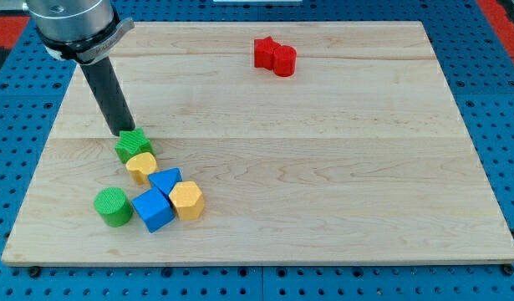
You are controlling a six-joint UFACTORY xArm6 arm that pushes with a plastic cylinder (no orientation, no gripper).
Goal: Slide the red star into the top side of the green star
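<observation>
The red star (263,52) lies near the view's top, right of centre, touching a rounded red block (284,60) on its right. The green star (134,145) lies far from it at the view's left, at the top of a cluster of blocks. My tip (125,133) rests at the green star's upper left edge and seems to touch it. The rod slants up to the arm's head (71,23) in the view's top left corner. The tip is far from the red star.
Below the green star lie a yellow block (141,166) touching it, a blue triangle (165,180), a blue cube (153,209), a yellow hexagon (187,200) and a green cylinder (113,206). The wooden board (323,167) sits on a blue pegboard.
</observation>
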